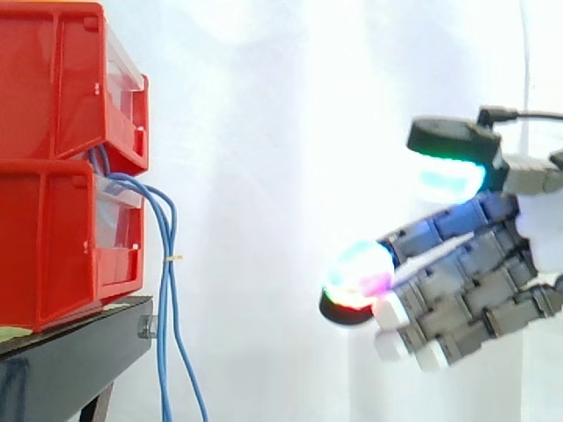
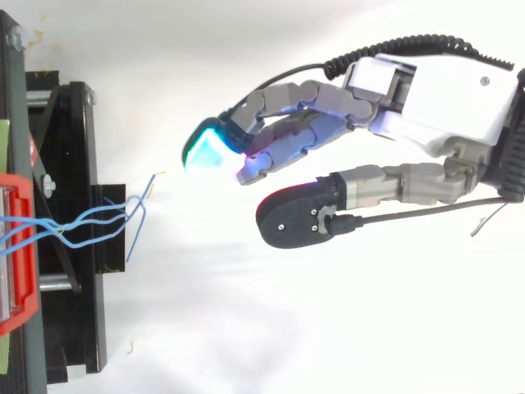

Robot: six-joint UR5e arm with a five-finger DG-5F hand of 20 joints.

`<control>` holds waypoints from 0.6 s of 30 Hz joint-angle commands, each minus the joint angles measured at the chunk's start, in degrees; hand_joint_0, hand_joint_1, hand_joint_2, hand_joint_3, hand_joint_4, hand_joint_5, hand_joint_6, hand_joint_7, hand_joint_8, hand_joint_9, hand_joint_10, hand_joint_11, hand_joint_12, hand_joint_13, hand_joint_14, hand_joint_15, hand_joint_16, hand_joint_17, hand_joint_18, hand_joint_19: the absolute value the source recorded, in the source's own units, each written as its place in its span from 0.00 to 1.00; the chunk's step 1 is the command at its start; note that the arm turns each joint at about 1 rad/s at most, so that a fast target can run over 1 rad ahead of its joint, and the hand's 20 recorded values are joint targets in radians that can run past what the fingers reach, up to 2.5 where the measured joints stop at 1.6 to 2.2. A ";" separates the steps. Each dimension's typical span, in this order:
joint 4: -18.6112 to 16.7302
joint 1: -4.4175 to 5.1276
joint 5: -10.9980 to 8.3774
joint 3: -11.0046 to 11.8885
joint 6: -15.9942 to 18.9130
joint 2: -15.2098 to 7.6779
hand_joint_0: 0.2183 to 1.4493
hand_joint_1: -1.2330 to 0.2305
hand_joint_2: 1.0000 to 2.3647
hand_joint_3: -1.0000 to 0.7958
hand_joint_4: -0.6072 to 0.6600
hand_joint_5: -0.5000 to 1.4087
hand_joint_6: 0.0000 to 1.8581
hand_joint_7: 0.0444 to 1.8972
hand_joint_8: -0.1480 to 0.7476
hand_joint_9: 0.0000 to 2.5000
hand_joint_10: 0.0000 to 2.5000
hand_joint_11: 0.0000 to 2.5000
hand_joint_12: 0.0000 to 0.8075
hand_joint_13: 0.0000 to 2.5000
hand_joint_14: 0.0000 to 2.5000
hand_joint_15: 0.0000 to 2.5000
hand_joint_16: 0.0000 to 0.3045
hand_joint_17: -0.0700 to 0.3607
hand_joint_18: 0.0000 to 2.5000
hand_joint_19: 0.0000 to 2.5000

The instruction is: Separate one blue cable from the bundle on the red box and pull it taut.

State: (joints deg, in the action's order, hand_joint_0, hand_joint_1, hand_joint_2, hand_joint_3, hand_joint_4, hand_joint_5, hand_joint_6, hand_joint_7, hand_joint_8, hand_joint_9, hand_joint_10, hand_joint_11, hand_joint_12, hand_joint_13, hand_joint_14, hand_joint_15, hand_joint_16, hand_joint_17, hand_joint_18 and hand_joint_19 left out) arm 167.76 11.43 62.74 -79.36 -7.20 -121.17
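open, empty hand (image 2: 435, 94) well short of the blue cables (image 1: 167, 290)
thin, light, limp, probably slippery; pinch one loose strand hanging ahead of the hand, below the red box (image 1: 53, 237).

The robot hand (image 2: 426, 90) comes in from the right edge, its fingers stretched leftward and only slightly bent, the foremost fingertips (image 2: 209, 149) glowing cyan, the thumb (image 2: 299, 215) held apart below them with nothing between. At the left edge, thin blue cables (image 2: 57, 227) leave the red box (image 2: 25, 287) and cross the black stand (image 2: 78, 312), their loose ends splaying apart, near the fingertips but not touching them.
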 commanded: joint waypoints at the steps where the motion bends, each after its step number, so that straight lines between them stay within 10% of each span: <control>1: -7.19 0.34 -0.95 -2.99 -3.35 -0.03 0.24 0.46 0.00 0.29 0.64 0.18 0.27 0.36 0.41 0.30 0.00 0.00 0.46 0.20 0.00 0.07 0.16 0.41 0.10 0.17; 8: -32.06 0.69 -4.73 -5.45 -15.65 -5.83 0.24 0.46 0.00 0.29 0.64 0.18 0.27 0.36 0.41 0.30 0.00 0.00 0.46 0.21 0.00 0.07 0.16 0.41 0.11 0.17; 18: -26.44 0.17 -2.01 6.50 -6.86 -16.73 0.24 0.46 0.00 0.29 0.64 0.18 0.27 0.36 0.42 0.31 0.00 0.00 0.47 0.21 0.00 0.07 0.16 0.41 0.12 0.17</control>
State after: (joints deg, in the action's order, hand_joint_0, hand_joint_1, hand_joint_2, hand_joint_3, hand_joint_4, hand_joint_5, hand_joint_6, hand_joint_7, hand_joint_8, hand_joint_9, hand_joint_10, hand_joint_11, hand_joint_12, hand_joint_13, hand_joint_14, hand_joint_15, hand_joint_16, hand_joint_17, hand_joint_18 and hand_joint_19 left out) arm 143.37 11.85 59.40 -77.97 -17.21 -134.12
